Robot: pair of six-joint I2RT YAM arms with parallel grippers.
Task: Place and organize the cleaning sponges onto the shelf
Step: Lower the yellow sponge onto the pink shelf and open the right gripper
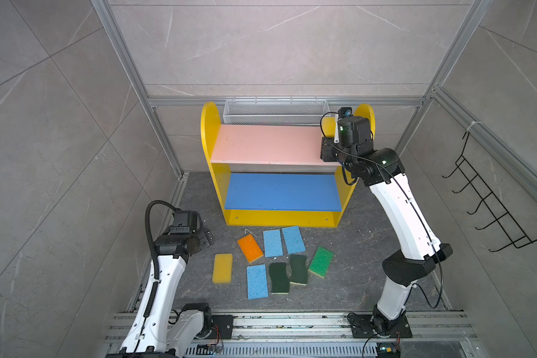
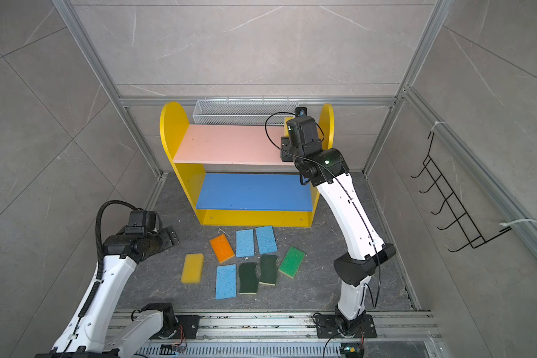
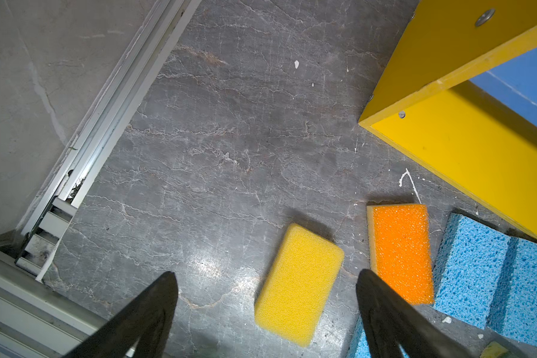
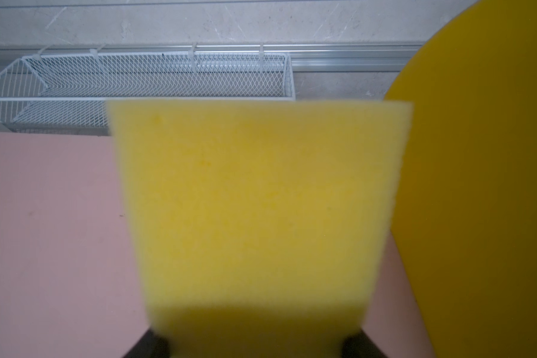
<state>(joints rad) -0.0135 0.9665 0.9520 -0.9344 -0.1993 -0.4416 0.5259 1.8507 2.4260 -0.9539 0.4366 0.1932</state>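
Observation:
The shelf point(image 1: 217, 183) is yellow with a pink upper board point(image 1: 261, 144) and a blue lower board point(image 1: 282, 192), both bare. My right gripper point(image 4: 261, 344) is shut on a thick yellow sponge point(image 4: 261, 201), held just over the right end of the pink board beside the rounded side panel point(image 4: 484, 186). On the floor in front lie a yellow sponge point(image 1: 222, 268), an orange-topped one point(image 1: 250, 248), three light-blue ones point(image 1: 272, 243), two dark-green scourers point(image 1: 279, 277) and a bright-green-topped one point(image 1: 321, 262). My left gripper point(image 3: 265, 274) hangs open above the floor, close to the yellow sponge point(image 3: 298, 285).
A white wire mesh basket point(image 1: 275, 111) hangs on the back rail behind the shelf. A black wire hook rack point(image 1: 490, 198) is on the right wall. An aluminium frame rail point(image 3: 106, 124) runs along the floor's left edge, near my left gripper.

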